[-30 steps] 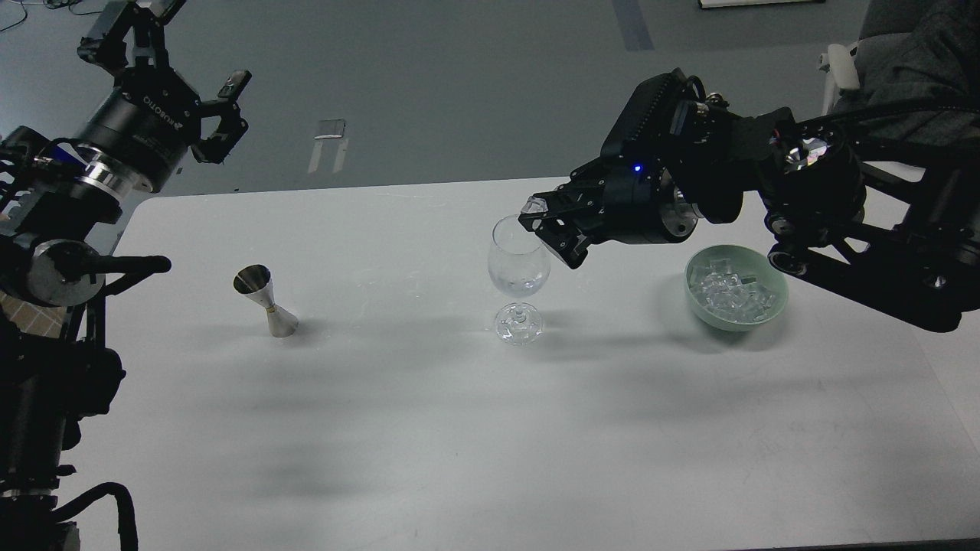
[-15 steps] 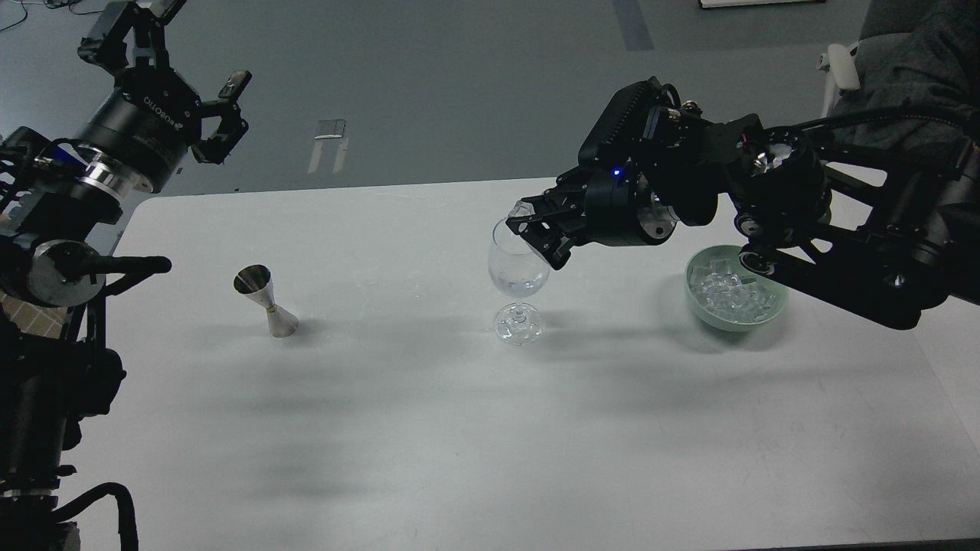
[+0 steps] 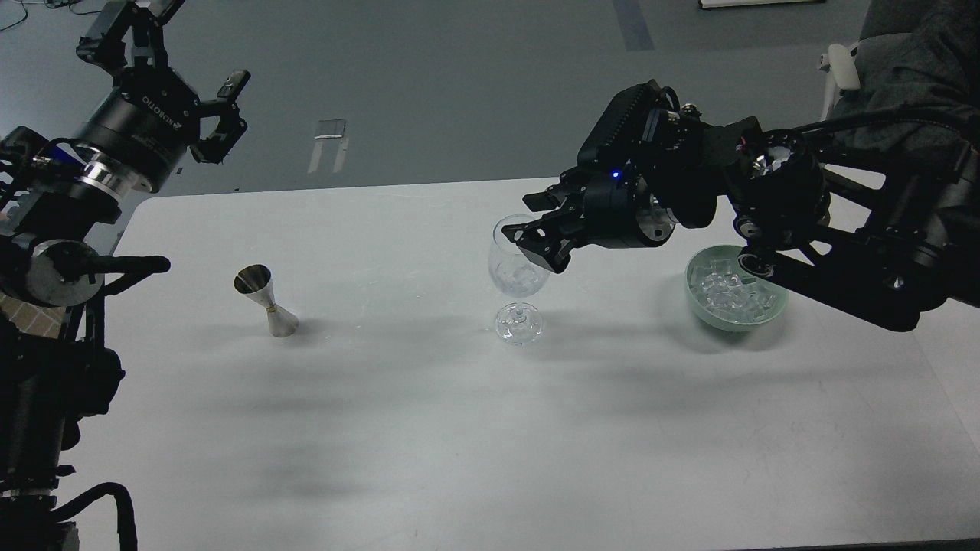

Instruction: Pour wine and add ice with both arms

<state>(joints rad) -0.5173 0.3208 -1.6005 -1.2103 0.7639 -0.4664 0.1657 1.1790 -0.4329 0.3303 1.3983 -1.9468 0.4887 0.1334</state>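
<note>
A clear wine glass [image 3: 518, 264] stands upright at the middle of the white table [image 3: 429, 436]. A clear ice cube [image 3: 522, 278] lies in its bowl. My right gripper [image 3: 531, 223] hangs just above the glass's right rim, its jaws spread and empty. A pale green bowl [image 3: 772, 312] with several more ice cubes [image 3: 726, 291] stands to the right, partly under my right arm. My left gripper [image 3: 180, 50] is raised high at the upper left, beyond the table's far edge, open and empty.
A steel hourglass-shaped jigger [image 3: 265, 303] stands upright on the left part of the table. A person's grey sleeve [image 3: 919, 46] shows at the top right corner. The grey floor lies beyond the table's far edge.
My right gripper moved left over the glass with an ice cube, then opened. The cube now lies in the glass's bowl. The left arm has not moved.
</note>
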